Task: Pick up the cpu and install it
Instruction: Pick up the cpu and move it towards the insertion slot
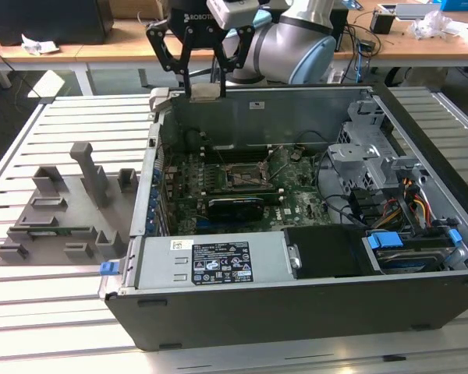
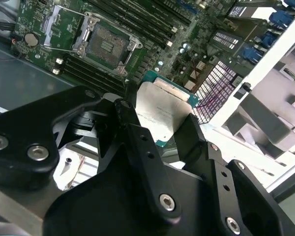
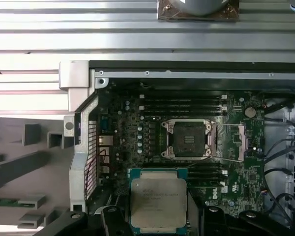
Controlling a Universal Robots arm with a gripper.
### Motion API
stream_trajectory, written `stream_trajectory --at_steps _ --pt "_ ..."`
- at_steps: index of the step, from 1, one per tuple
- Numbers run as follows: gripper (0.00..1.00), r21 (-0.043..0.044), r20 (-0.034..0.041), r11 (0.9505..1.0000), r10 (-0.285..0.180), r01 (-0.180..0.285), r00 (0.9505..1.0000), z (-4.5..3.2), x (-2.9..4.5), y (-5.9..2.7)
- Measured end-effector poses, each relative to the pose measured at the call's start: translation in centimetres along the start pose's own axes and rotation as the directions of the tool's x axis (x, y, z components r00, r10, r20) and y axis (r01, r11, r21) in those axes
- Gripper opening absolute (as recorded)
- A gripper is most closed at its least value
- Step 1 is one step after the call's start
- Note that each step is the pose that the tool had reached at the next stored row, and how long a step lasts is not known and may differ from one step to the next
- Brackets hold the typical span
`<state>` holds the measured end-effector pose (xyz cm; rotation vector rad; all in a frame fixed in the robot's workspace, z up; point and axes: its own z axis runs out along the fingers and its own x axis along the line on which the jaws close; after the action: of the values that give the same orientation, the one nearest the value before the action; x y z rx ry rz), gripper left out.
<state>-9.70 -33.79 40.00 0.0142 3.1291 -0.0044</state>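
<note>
Silver-grey metal catches the light between the black fingers (image 2: pixel 192 132): that's the cpu (image 2: pixel 162 115), pinched by two opposite edges, shiny top facing the second wrist camera and a green border peeking out round the lid. The gripper (image 1: pixel 205 88) is closed down just to the chip's width, with nothing else in its hold.

Over in the exterior view, the arm hangs high above the far wall of the open computer case (image 1: pixel 296 312), toward the exterior view's left corner of that wall. The chip is up in the air, well clear of the green motherboard (image 1: pixel 296 206) below.

In the first wrist view the socket (image 3: pixel 187 140) lies open on the board, its hinged metal frame (image 3: pixel 232 142) swung flat to one side. The chip sits apart from it, with memory slots showing between the two.

On the exterior view's left, the grey fixture tray (image 1: pixel 54 210) with its upright posts rests on the slatted metal table (image 1: pixel 62 117), just beside the case.
</note>
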Motion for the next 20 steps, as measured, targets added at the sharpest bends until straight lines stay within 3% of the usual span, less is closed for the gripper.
stream_trajectory --at_steps 11,20 --pt "0.55 0.0076 -0.0003 1.0 0.0 0.0 1.0 1.05 -1.24 0.72" --pt "0.55 0.0125 -0.0012 0.9999 0.0 0.0 1.0 2.79 -1.98 1.35"
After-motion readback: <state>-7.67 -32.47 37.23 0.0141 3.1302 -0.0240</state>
